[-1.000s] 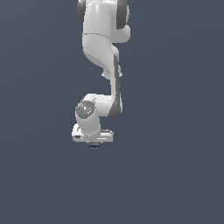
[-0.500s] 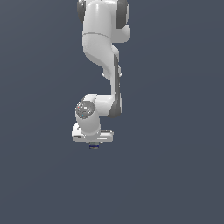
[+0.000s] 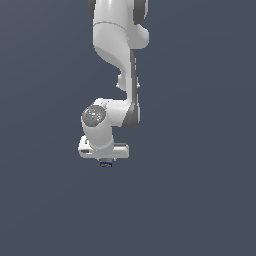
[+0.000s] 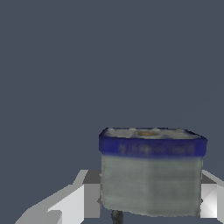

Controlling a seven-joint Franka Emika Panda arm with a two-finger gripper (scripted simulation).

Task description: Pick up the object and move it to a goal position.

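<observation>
The object (image 4: 151, 170) is a boxy grey-green block with a dark blue rim and a small orange-brown mark on its top face. In the wrist view it sits between my gripper's two white fingers (image 4: 72, 203), which press on its sides. In the exterior view only a sliver of the object (image 3: 105, 162) peeks out under the white gripper (image 3: 105, 159), which hangs from the arm in mid-air. The gripper is shut on the object. No goal marker shows in either view.
The white arm (image 3: 117, 60) comes down from the top of the exterior view. Around it is only a plain dark blue-grey background; no table, edge or other object shows.
</observation>
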